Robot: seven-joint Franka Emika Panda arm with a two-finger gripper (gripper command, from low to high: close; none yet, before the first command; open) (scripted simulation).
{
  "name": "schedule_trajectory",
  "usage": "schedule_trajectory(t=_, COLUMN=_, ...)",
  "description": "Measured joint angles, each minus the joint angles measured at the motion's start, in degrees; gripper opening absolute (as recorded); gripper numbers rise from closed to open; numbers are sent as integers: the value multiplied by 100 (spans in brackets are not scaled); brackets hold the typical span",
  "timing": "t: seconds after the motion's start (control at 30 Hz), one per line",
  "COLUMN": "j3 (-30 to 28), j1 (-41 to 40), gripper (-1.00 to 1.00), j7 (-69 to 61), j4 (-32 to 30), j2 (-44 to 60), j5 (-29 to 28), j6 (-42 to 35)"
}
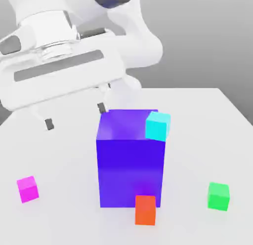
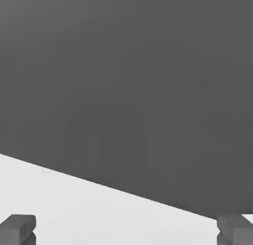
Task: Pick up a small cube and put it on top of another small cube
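Note:
A small magenta-pink cube [image 1: 27, 188] sits on the white table [image 1: 59, 219] at the exterior view's left front. A small bright green cube [image 1: 218, 196] of the same size sits at the right front. My gripper [image 1: 75, 116] hangs open and empty above the table, in front and to the left of the big blue-violet block, well above the magenta cube. In the hand view my gripper [image 2: 126, 230] has its two dark fingertips [image 2: 18, 228] far apart, with bare table and its edge between them.
A tall blue-violet block [image 1: 131, 162] stands mid-table. A cyan cube [image 1: 158, 126] rests on its top right corner. An orange-red cube [image 1: 146, 210] sits against its front. The white arm looms over the back left.

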Motion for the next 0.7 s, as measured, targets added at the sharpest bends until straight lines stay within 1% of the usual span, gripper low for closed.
schedule_trajectory(t=0.1, j3=-195, j1=-46, gripper=0, j7=-771, j4=-92, j2=533, j5=401, j6=94)
schedule_trajectory(t=0.2, j3=-252, j1=-247, gripper=0, j7=-1482, j4=-192, j2=1029, j5=718, j6=216)
schedule_trajectory(t=0.37, j3=-314, j1=-550, gripper=0, j7=-2485, j4=-388, j2=1713, j5=976, j6=535)
schedule_trajectory(t=0.53, j3=-471, j1=-831, gripper=0, j7=-3226, j4=-632, j2=2176, j5=844, j6=1021)
schedule_trajectory(t=0.63, j3=-681, j1=-937, gripper=0, j7=-3521, j4=-801, j2=2339, j5=551, j6=1377)
schedule_trajectory(t=0.7, j3=-905, j1=-947, gripper=0, j7=-3640, j4=-923, j2=2399, j5=247, j6=1631)
